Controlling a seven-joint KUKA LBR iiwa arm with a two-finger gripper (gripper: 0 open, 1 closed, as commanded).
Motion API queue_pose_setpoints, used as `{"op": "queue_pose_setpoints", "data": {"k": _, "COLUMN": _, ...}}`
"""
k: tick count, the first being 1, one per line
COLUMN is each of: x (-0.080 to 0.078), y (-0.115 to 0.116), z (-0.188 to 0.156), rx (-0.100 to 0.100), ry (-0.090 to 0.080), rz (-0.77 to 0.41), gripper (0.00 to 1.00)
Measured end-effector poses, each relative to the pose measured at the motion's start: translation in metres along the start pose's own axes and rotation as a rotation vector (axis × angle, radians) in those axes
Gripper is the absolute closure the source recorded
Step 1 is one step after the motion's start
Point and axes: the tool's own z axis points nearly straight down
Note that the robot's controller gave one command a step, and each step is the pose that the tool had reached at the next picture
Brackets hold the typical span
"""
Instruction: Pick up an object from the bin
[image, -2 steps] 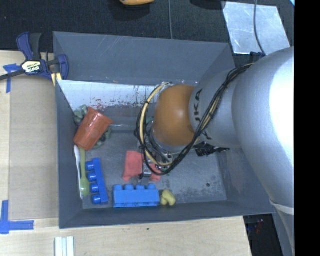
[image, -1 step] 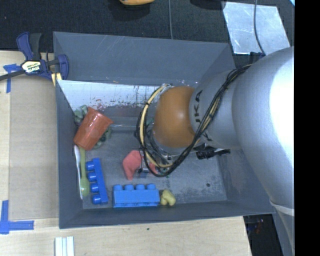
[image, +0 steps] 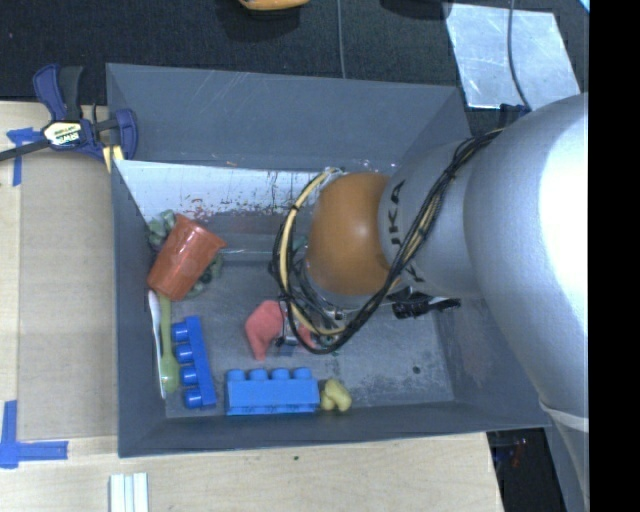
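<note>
My gripper (image: 298, 328) hangs low in the middle of the bin, under the arm's orange cover, and most of it is hidden. Its dark lower end sits right beside a small red, soft-looking lump (image: 263, 325), touching or nearly touching the lump's right side. Whether the lump is gripped cannot be made out. A long blue toy brick (image: 270, 391) lies just in front of the gripper along the bin's near wall. A small yellow piece (image: 337, 397) rests at that brick's right end.
A second blue brick (image: 192, 362) lies at the near left, next to a pale green stick (image: 164, 350) along the left wall. An orange cup (image: 183, 259) lies tipped at the far left, over a grey-green object (image: 160, 229). The arm covers the bin's right half.
</note>
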Motion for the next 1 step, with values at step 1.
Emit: {"op": "queue_pose_setpoints", "data": {"k": 1, "x": 0.002, "y": -0.0009, "z": -0.0187, "rx": 0.002, "ry": 0.006, "rz": 0.0, "gripper": 1.0}}
